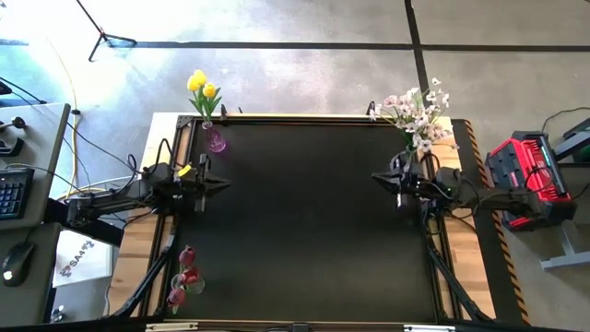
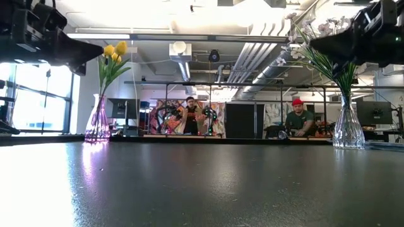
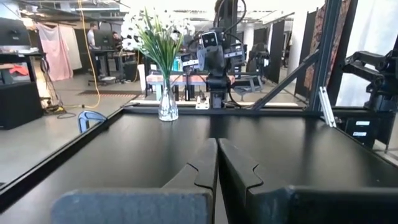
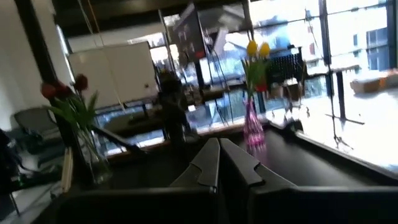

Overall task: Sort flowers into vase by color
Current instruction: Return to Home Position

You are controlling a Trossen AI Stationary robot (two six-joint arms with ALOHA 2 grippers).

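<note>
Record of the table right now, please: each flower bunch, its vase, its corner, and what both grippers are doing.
yellow tulips: purple vase, high view's top left corner
blossoms: clear vase, top right corner
red tulips: second clear vase, bottom left corner
left gripper: empty, fingers shut, at left edge
right gripper: empty, fingers shut, at right edge

Clear vase [image 1: 192, 286]: too small from above to trace its outline; well off to the side of the left gripper [image 1: 225, 183].
Red tulips [image 4: 62, 92]: blurred smears far ahead of the right gripper [image 4: 219, 146].
Left arm [image 2: 44, 34]: cut off by the low view's top edge.
Right arm [image 2: 366, 38]: cut off likewise, hiding part of the pale blossoms [image 2: 322, 28].
People [image 2: 190, 116]: too small to tell what they do.
</note>
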